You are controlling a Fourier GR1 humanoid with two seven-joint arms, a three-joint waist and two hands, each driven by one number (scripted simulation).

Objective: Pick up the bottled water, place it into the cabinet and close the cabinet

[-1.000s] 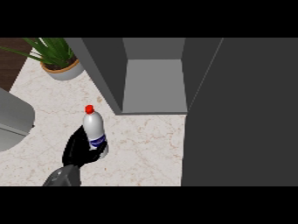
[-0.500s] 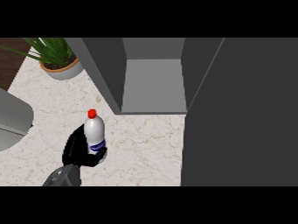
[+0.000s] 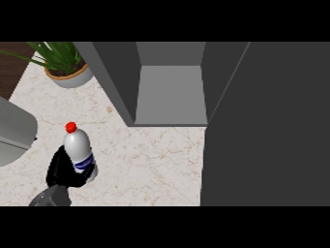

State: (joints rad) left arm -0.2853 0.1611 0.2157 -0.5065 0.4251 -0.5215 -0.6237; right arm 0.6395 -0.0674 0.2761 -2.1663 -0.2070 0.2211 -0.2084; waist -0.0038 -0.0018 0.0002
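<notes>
We see one black hand (image 3: 62, 170) at seven o'clock, fingers curled round the bottled water (image 3: 79, 151) — which hand, we cannot tell. The red-capped bottle stands over the marble counter (image 3: 153, 160), the open cabinet (image 3: 169, 92) at one o'clock from it.

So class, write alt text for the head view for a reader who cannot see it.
The left robot hand grips an upright water bottle with a red cap above a marble counter. The open grey cabinet stands ahead, a potted plant at left.
</notes>
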